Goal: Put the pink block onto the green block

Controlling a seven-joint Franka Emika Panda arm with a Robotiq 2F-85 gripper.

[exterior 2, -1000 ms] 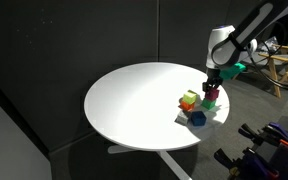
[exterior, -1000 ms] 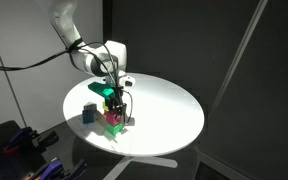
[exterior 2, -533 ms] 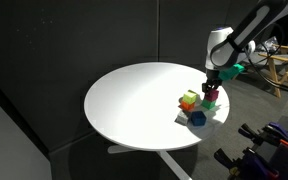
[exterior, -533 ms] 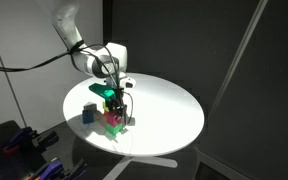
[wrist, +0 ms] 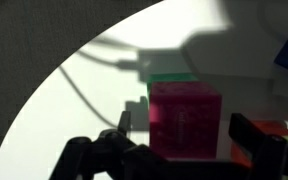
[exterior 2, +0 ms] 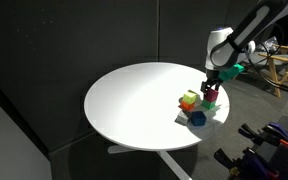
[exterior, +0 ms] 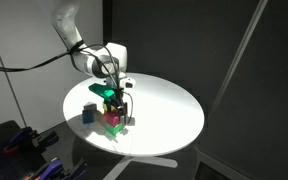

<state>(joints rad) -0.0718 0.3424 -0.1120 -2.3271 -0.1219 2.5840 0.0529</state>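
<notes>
The pink block [wrist: 186, 108] stands between my gripper's [wrist: 184, 125] two dark fingers [wrist: 124, 125], with a thin gap on each side, so the gripper is open around it. A strip of the green block [wrist: 172, 77] shows along the pink block's far edge, touching it; the rest of it is hidden. In both exterior views the gripper [exterior: 114, 108] [exterior 2: 211, 92] hangs straight down over the cluster of cubes, fingers astride the pink block [exterior: 113, 120] [exterior 2: 211, 101].
A blue cube [exterior 2: 198, 118] [exterior: 89, 112], a yellow-lime cube [exterior 2: 188, 96] and an orange cube [exterior 2: 190, 105] [wrist: 284, 130] crowd the pink block near the round white table's edge [exterior 2: 114, 140]. Black wall panels surround the table.
</notes>
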